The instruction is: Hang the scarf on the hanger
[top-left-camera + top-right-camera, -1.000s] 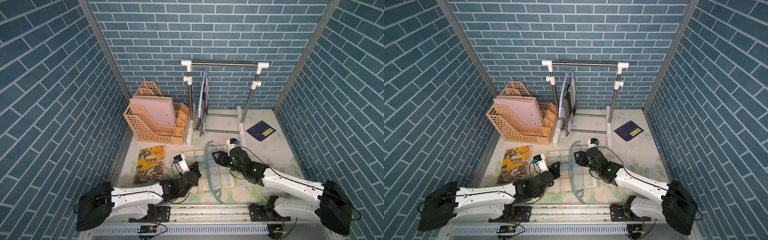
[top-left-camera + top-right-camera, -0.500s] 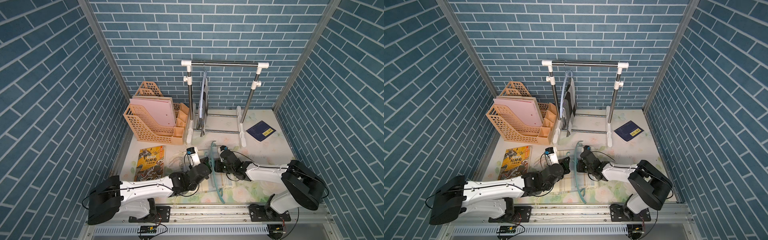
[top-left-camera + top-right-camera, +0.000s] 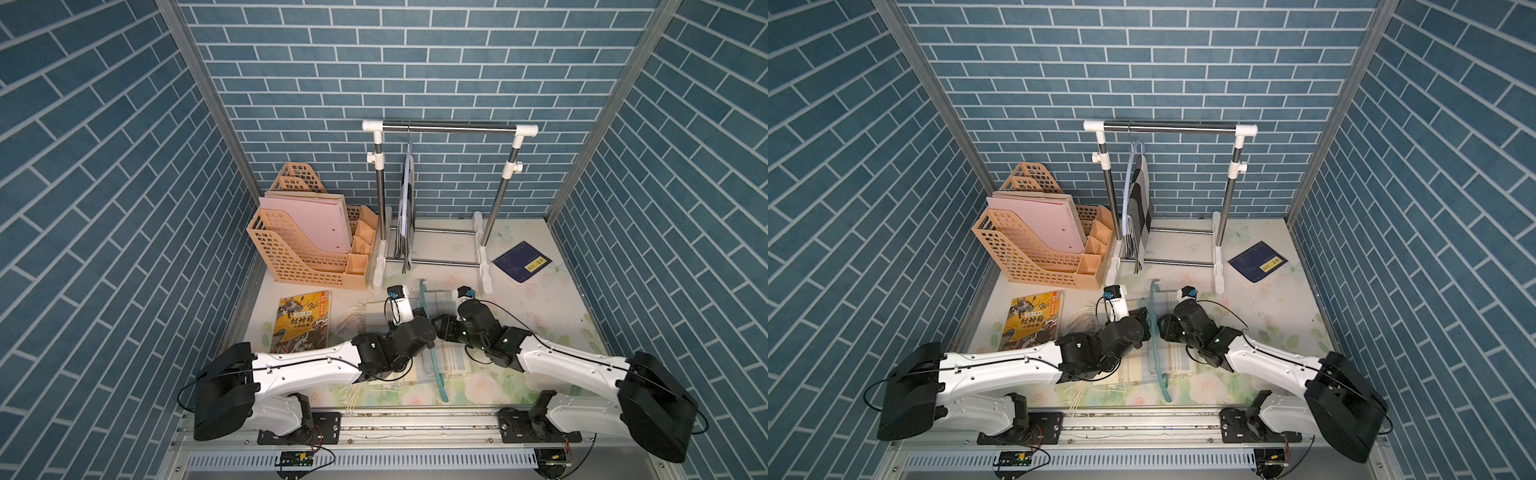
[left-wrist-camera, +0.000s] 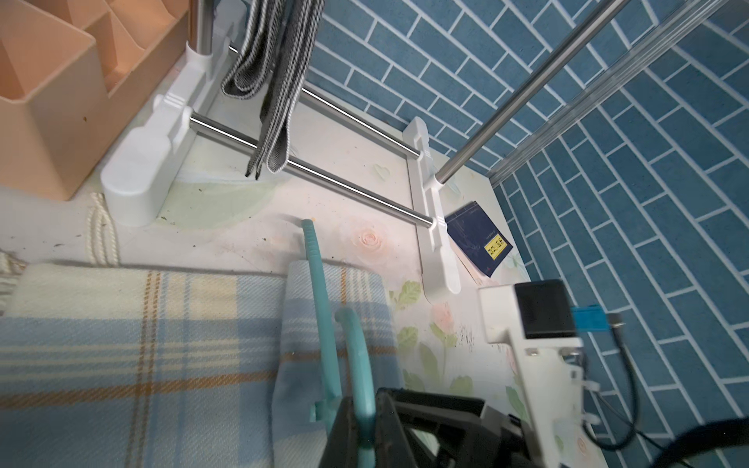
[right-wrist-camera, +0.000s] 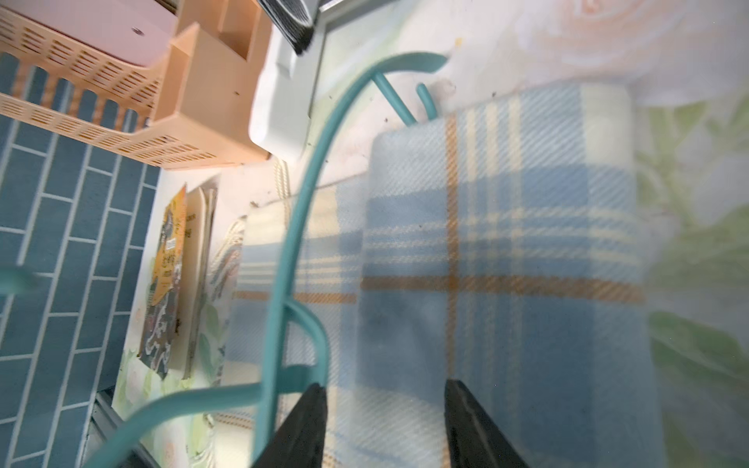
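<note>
Pale-blue plaid cloth, the scarf (image 5: 506,243) is lying flat at the near centre of the desk (image 3: 540,299), with the teal hanger (image 4: 319,291) held up on edge over it, partly under a fold. The left arm (image 3: 307,370) is reaching in from the near left, and the left end effector (image 4: 360,401) is clenching the hanger's hook. The right arm (image 3: 573,365) is stretching in from the near right, and the right end effector (image 5: 383,389) is hovering over the scarf, jaws apart, gripping nothing.

A folded blue-and-cream plaid scarf (image 4: 142,344) is laid flat at the near centre, crossed near-to-far by a teal hanger (image 4: 322,316), over whose bar one fold is wrapped.
</note>
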{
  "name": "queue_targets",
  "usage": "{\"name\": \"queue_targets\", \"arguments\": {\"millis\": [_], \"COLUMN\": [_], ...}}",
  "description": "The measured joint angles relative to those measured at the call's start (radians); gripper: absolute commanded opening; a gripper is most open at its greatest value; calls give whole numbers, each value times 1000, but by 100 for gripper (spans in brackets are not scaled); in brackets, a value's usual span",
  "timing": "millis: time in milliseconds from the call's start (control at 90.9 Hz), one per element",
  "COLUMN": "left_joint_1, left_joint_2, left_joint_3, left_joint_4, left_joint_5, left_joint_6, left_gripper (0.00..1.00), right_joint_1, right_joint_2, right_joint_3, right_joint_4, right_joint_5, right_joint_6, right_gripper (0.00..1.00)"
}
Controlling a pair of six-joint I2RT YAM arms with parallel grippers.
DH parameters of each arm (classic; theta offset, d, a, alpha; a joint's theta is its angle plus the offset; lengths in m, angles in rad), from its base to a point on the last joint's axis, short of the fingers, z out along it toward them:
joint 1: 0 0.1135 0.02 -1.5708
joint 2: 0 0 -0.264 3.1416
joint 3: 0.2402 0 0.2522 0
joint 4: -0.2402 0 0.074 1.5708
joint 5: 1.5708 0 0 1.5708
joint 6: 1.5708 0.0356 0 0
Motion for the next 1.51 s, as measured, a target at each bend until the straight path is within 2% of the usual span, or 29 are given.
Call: {"name": "queue_targets", "arguments": {"millis": [198,396,583,825,880,935,990,1133,1243,1342,1507], "left_joint_1": [0,0,0,0,0,0,0,0,0,0,0], "left_joint_2": [47,92,113,124,125,125,124,125,118,104,56], "left_joint_3": [63,122,153,168,169,169,169,169,163,154,146], "left_joint_4": [-47,-91,-119,-133,-135,-135,-136,-153,-149,-150,-153], "left_joint_5": [-1,-3,-4,-3,0,3,12,43,60,73,91], "left_joint_6": [2,3,3,0,-1,-2,-5,-7,-15,-12,-4], "left_gripper": [0,0,0,0,6,20,28,59,72,76,91], "right_joint_1": [33,151,261,280,280,278,273,250,225,219,208], "right_joint_2": [-162,-307,-238,-61,-16,26,51,47,31,20,-1], "right_joint_3": [16,-117,-174,-156,-137,-118,-111,-122,-140,-146,-158], "right_joint_4": [-125,-55,48,240,241,238,237,231,232,234,232], "right_joint_5": [89,156,256,377,404,430,449,469,465,459,452], "right_joint_6": [-54,-89,-129,-161,-160,-157,-148,-118,-101,-96,-97], "right_gripper": [56,60,62,61,59,59,57,54,52,50,50]}}
